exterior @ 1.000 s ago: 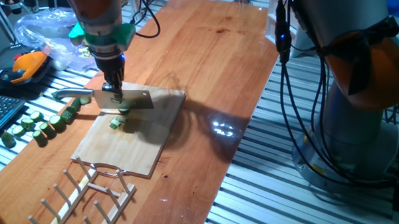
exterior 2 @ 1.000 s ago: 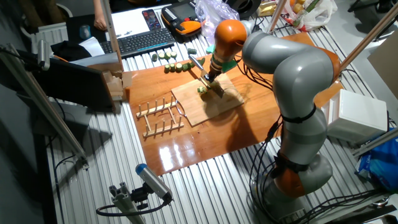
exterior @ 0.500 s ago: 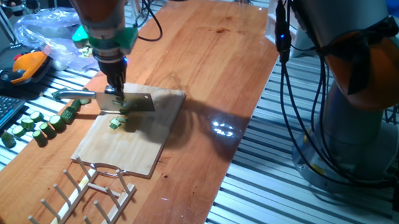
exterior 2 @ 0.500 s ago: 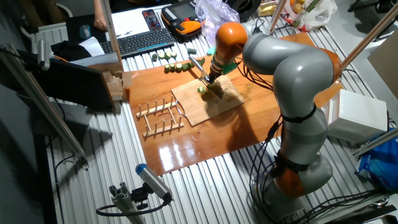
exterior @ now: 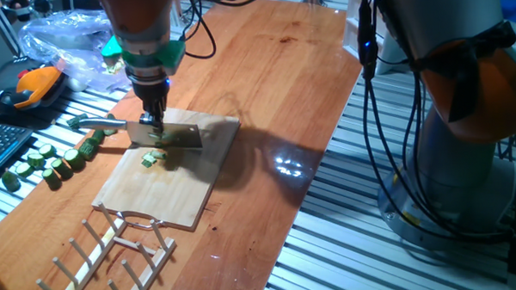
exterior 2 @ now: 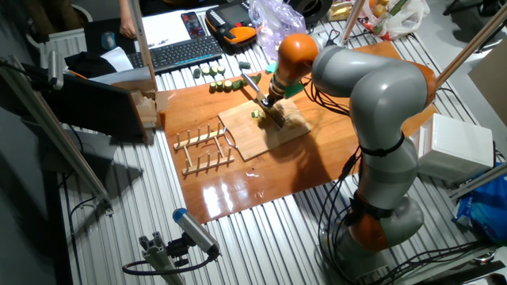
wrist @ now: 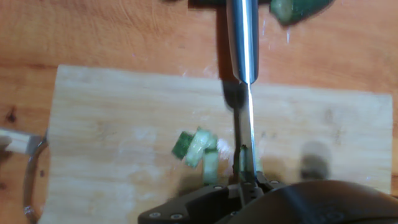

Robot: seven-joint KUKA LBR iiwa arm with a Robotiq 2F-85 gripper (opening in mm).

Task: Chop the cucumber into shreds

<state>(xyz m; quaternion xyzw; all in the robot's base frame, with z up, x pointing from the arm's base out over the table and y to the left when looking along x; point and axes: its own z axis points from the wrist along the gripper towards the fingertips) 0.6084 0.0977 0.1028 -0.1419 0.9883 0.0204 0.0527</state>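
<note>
We see the tool (exterior: 154, 124) clamped shut on the spine of a cleaver (exterior: 165, 134), its blade standing edge-down on the cutting board (exterior: 169, 187). In the hand view the blade (wrist: 246, 134) runs straight away from us, and the shreds (wrist: 200, 151) lie in a small cluster just beside its flat, on the board's pale wood. We can make out an uncut cucumber slice. Beyond the board, dark green cucumber chunks (exterior: 43, 161) sit on the wooden worktop (exterior: 273, 84), with a wooden rack (exterior: 115, 253) near the board's handle end.
</note>
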